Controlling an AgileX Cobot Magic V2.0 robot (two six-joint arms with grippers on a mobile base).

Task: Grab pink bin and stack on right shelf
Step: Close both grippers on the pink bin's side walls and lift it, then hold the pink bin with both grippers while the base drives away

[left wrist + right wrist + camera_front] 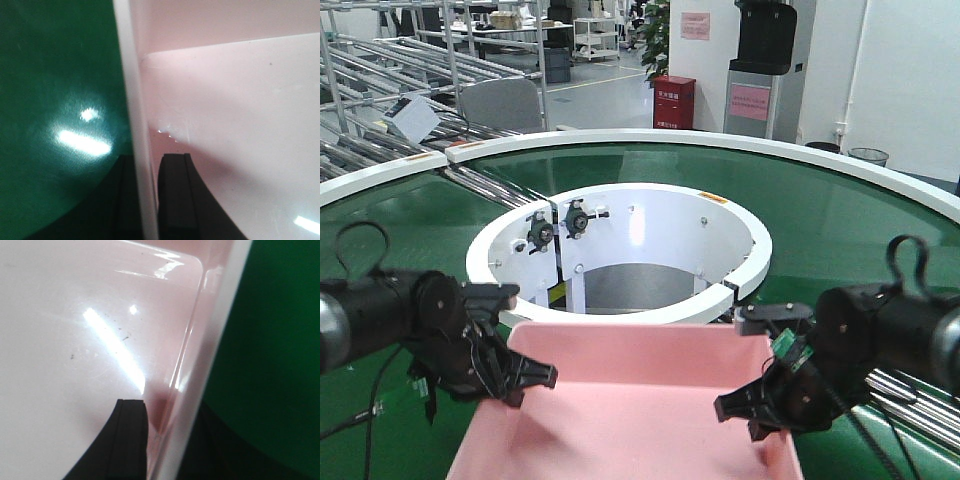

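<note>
At the bottom centre of the front view, the wide, shallow pale-pink plastic bin (640,410) lies over the green conveyor belt (410,230). The left hand (532,378) and right hand (732,408) each pinch an opposite side wall, one finger inside and one outside, probably so the bin lifts level. No dark shelf is in view.

- green conveyor belt (840,215) curving round from 9 to 3 o'clock
- white ring (650,190) in the middle, black bearings (541,235) on its inner wall
- red cabinet (673,102) at 12
- roller racks (410,60) up around 10
</note>
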